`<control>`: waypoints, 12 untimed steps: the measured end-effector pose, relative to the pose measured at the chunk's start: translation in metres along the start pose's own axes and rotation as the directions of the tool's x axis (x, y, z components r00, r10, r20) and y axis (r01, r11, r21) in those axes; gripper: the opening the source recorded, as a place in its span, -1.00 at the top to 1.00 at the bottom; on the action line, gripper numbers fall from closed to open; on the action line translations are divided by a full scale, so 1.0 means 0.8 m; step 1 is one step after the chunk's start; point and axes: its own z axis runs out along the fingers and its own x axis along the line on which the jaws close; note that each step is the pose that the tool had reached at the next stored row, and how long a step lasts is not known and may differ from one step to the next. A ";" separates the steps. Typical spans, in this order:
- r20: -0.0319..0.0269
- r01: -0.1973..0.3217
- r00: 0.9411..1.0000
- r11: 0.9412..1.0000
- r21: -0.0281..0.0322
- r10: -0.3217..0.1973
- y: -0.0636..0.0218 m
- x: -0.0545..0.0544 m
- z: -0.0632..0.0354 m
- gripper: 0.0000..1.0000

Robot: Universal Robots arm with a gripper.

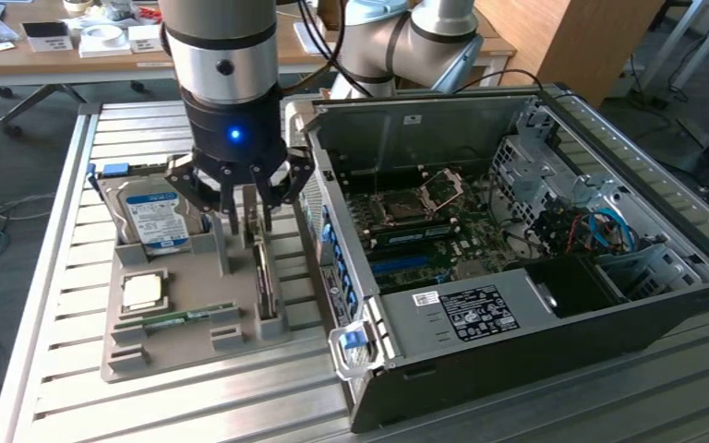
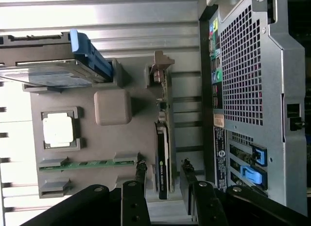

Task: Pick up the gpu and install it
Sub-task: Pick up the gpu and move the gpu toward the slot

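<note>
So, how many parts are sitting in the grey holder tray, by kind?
Hard drive: 1
Processor chip: 1
Memory stick: 1
Graphics card: 1
Total: 4

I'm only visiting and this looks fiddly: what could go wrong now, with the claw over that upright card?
1. The open gripper straddles the thin gpu, which stands on edge in the tray; an off-centre squeeze could tilt or jam it.
2. The case stands right beside the tray, so a lifted card might clip its wall.
</note>
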 end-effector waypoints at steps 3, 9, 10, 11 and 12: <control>0.000 0.000 1.000 1.000 0.000 0.000 0.000 0.000 0.004 0.17; 0.000 0.011 1.000 1.000 0.000 -0.011 0.000 0.000 0.007 0.17; -0.001 0.013 1.000 1.000 0.000 -0.013 0.000 0.000 0.007 0.17; -0.001 0.013 1.000 1.000 0.000 -0.013 0.000 0.000 0.007 0.17; -0.001 0.013 1.000 1.000 0.000 -0.013 0.000 0.000 0.007 0.17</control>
